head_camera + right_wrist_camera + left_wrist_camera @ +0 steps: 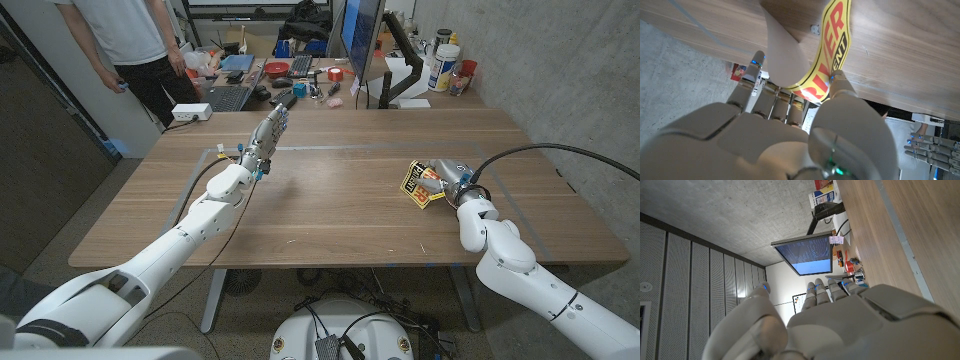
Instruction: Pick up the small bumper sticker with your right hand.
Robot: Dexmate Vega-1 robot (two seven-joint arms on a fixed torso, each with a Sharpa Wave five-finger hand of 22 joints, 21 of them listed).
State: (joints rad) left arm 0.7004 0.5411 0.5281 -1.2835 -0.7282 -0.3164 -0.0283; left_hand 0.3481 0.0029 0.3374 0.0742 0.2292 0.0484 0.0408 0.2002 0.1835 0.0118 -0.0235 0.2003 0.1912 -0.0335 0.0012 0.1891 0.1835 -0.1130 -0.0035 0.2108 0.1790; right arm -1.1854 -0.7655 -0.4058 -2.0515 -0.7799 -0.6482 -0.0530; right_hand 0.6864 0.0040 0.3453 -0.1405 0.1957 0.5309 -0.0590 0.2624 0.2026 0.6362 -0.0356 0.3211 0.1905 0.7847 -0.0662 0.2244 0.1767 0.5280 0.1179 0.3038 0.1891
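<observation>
Over on the table's (330, 215) right side, the right hand (455, 181) pinches the small bumper sticker (421, 181), curling it up; the left hand (266, 135) hovers, fingers apart, holding nothing.

A wooden bench (340, 200) is seen on a grey floor (90, 215), with a bare concrete wall (570, 70) rising along one side. Behind it a cluttered desk (300, 85) is placed, on which a monitor (362, 35) with a lit blue screen, a keyboard (230, 96) and bottles (445, 65) are set. A person (135, 45) in a pale shirt is seen standing beside the desk. A perforated grey panel ceiling (685, 290) and a concrete wall (730, 215) are shown in the left wrist view.
</observation>
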